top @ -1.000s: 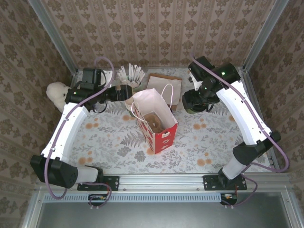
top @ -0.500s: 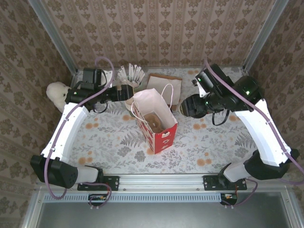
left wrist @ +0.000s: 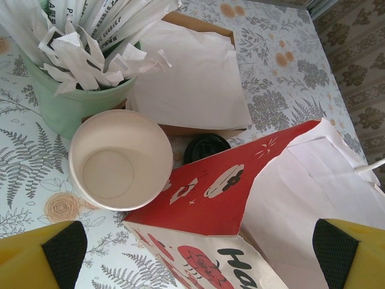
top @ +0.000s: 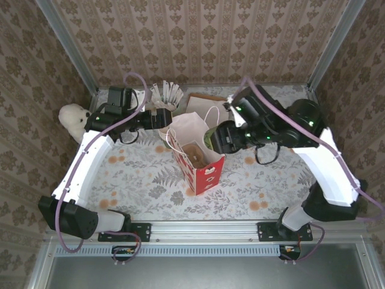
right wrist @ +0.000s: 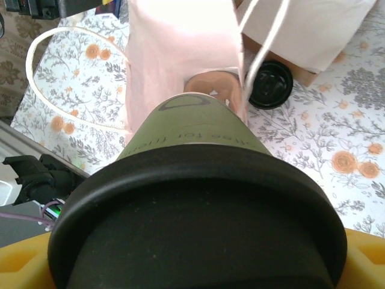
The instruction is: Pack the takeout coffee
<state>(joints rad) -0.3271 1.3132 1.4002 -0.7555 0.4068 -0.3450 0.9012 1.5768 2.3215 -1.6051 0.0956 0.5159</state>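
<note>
You have the paper bag (top: 195, 153) standing mid-counter (top: 138, 180), mouth up, with a round item (top: 194, 150) lying on its floor. Behind it sits a flat box (top: 210, 98) with sheets lying in it. A loose lid (left wrist: 206, 147) lies on the counter between box and bag. Left of the box stands the pot of sticks (top: 165, 95). Just before it (touching or not, you cannot tell) stands a lidless cup (left wrist: 120, 159), beside the bag's rear left corner. The left tool (top: 161, 117) hangs near that cup. The takeout coffee (top: 212, 137), between the right tool's (top: 219, 139) fingers, is at the bag's right rim, base toward the mouth. A plush toy (top: 72, 117) lies at the counter's left edge.
</note>
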